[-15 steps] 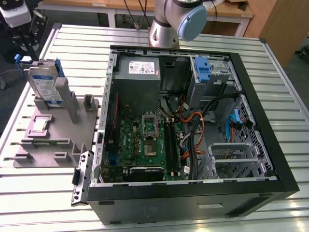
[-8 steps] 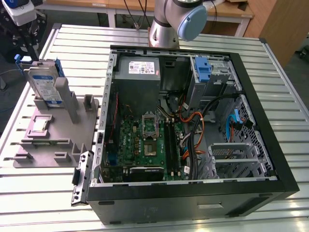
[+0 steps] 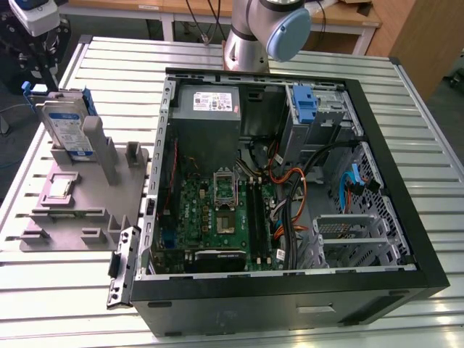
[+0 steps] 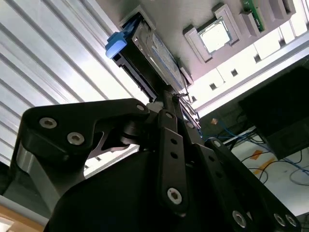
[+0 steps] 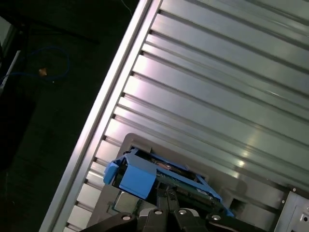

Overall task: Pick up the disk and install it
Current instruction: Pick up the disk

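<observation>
a ridged metal table with an open computer case lying on its side. towards the exterior view's left, beside the case, a grey moulded fixture holds the disk upright on its edge in a slot. its labelled face shows, and blue rails run along its sides.

in the second wrist view the black gripper hangs close to the disk's exposed upper edge. whether it is apart, together or touching the disk cannot be told.

the disk looks rigid and probably dense for its size. its flat metal faces are likely smooth and a little slippery, and it should not be knocked. the blue plastic rails and tab would likely flex. the safest hold seems to be across the two broad faces, centred on the upper part that stands clear of the slot.
</observation>
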Controlling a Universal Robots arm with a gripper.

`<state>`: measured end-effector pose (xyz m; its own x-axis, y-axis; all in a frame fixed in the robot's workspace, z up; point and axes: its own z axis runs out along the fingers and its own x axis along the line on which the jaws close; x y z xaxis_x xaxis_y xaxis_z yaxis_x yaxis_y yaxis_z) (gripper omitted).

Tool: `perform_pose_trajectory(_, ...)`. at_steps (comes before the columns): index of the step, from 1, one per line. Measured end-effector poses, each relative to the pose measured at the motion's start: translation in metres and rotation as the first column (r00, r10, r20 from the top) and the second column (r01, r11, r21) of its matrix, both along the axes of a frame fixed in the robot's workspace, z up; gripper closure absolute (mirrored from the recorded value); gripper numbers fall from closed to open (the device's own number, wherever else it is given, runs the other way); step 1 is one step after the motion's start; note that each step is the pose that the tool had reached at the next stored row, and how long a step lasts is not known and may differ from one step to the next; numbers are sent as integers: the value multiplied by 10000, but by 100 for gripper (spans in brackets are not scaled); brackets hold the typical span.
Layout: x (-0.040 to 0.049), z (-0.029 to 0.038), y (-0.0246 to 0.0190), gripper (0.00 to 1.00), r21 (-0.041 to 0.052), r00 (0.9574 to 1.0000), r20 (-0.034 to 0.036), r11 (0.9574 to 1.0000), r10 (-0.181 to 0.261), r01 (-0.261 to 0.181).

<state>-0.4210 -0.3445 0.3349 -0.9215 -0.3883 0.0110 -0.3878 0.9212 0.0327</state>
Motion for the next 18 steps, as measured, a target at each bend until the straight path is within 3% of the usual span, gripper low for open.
perform_pose_trajectory(7,0,0,0,89,12,9970,2,9970,779,-779)
perform_pose_trajectory(18,0,0,0,89,14,9848,4,9848,1736,-1736)
